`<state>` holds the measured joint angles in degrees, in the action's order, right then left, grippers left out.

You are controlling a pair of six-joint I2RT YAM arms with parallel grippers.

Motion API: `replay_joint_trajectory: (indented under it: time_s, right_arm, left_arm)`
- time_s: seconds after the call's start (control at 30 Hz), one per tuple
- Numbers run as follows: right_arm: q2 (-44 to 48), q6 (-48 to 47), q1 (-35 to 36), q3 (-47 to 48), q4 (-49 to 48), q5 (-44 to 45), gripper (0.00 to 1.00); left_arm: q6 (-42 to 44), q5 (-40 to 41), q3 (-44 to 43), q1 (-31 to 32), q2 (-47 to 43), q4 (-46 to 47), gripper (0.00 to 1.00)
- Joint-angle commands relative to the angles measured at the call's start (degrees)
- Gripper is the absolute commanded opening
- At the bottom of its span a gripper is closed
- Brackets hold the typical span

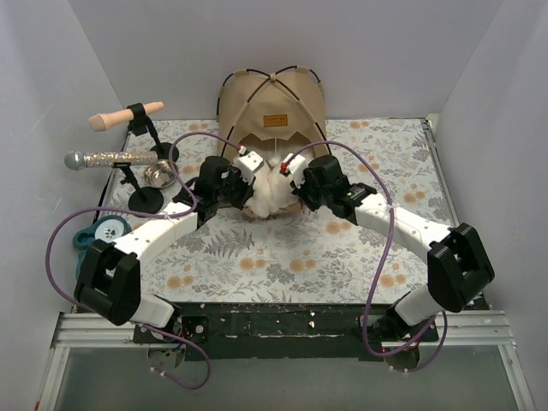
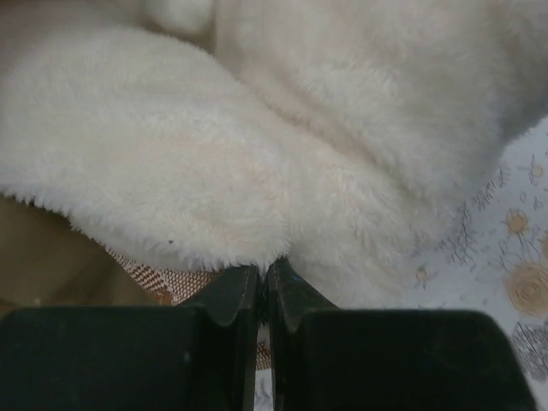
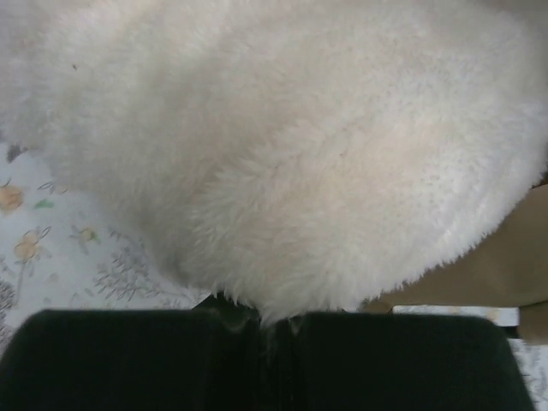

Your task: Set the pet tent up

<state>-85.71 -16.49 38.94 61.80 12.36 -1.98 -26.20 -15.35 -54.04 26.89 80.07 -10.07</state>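
Nearest the lens on the left wrist: the left end effector (image 2: 261, 287). Its two black fingers (image 2: 229, 295) are drawn together with only a hairline between them, pinching the furry lower edge of the cream pillow (image 2: 282, 154). The right wrist gives me much the same close-up. The right end effector (image 3: 274, 318) is closed finger against finger on the pillow's edge. Fur spills over the tips, so the contact itself is partly hidden.

Overhead view:
- The pet tent (image 1: 272, 107) stands upright at the far middle of the floral-covered bench (image 1: 282, 257), close to the rear wall.
- Thin black poles (image 1: 242, 107) arch over the tan fabric and meet at the crown.
- A small brown label (image 1: 274, 121) sits above the arched doorway, which faces me.
- The pillow is bunched in the tent's doorway, partly inside and partly out on the bench just in front of the tent.
- I grip the pillow from both sides, with the left arm at the tent's left and the right arm at its right.

Tan tent fabric shows beneath the pillow in both wrist views. On the left wrist there is also a patch of brown woven material (image 2: 163, 278) under the fur. I cannot tell what it belongs to.

Left of the tent:
- A peach rod-shaped object (image 1: 124, 116) and a glittery silver microphone (image 1: 111, 158), each on a black stand.
- A metal bowl (image 1: 158, 176) just beside the stands.
- Well forward of the tent on that side, a blue roll (image 1: 103, 229) partly behind my left arm.
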Motion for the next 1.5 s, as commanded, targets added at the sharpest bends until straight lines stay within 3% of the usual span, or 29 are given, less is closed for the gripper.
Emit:
replay_joint_trajectory:
  time_s: [0.0,0.13,0.23,0.43,0.53,0.57,0.6,0.67,0.73,0.77,0.8,0.87,0.97,1.1,1.2,1.27,1.4,1.47]
  right_arm:
    - [-1.1,-7.8,3.2,0.6,-19.9,13.5,0.01]
    - [-2.6,-13.6,3.2,-2.9,-35.0,19.1,0.01]
    - [-5.8,-16.1,3.2,-2.8,-41.0,19.3,0.01]
    - [-16.4,-20.9,2.8,-0.8,-47.5,22.4,0.01]
    - [-19.7,-21.9,2.4,1.7,-45.7,24.6,0.01]
    - [-19.8,-22.0,2.1,2.3,-43.7,24.8,0.06]
    - [-19.6,-21.9,1.8,2.5,-40.9,25.0,0.12]
    - [-16.9,-18.9,0.4,3.1,-34.8,23.3,0.44]
    - [-13.4,-15.1,-0.4,4.5,-27.2,19.4,0.6]
    - [-11.4,-14.4,-0.4,4.0,-25.4,18.2,0.66]
    - [-9.8,-13.7,-0.4,3.1,-24.3,16.6,0.71]
    - [-6.6,-13.2,-0.4,1.7,-21.4,13.2,0.81]
    - [-3.2,-13.8,-0.5,1.0,-15.4,5.6,0.84]
    - [-0.6,-16.7,-1.1,4.7,1.0,-7.2,0.84]
    - [0.9,-17.4,-1.6,6.5,6.9,-13.6,0.81]
    - [0.6,-16.0,-1.6,6.9,5.5,-12.4,0.65]
    - [-8.1,-14.2,-1.5,13.1,1.4,1.7,0.12]
    - [-14.3,-16.8,-1.5,17.1,3.2,7.8,0.08]
  left_arm:
    - [5.0,6.5,-1.2,3.3,2.0,21.2,0.0]
    - [10.5,10.1,3.4,3.8,3.8,37.2,0.0]
    - [13.3,10.3,4.2,3.8,6.4,44.3,0.0]
    - [16.7,12.8,2.5,2.6,17.0,53.0,0.0]
    - [17.9,14.2,0.6,1.5,21.3,51.8,0.0]
    - [18.5,14.4,0.7,1.4,21.5,51.2,0.0]
    - [18.6,13.8,0.4,1.1,20.9,48.6,0.07]
    - [17.0,8.0,0.5,0.2,16.7,41.8,0.47]
    - [14.9,-0.3,1.8,-0.8,10.7,36.6,0.79]
    - [14.7,-2.9,2.4,-0.8,8.3,34.8,0.91]
    - [14.2,-5.1,3.2,-0.8,5.8,33.2,0.98]
    - [13.5,-7.4,3.9,-0.8,2.3,30.1,0.98]
    - [11.5,-8.2,3.4,-0.9,-1.2,25.5,0.98]
    - [11.1,-12.2,3.0,-1.1,-6.1,18.8,0.98]
    - [6.3,-11.7,1.0,-1.2,-9.1,13.8,0.98]
    - [-0.5,-9.3,-2.2,-2.7,-9.3,10.4,0.98]
    - [-12.3,-7.2,-8.9,-9.2,-7.4,0.0,0.98]
    - [-13.6,-5.5,-9.6,-11.1,-7.7,-1.3,0.98]
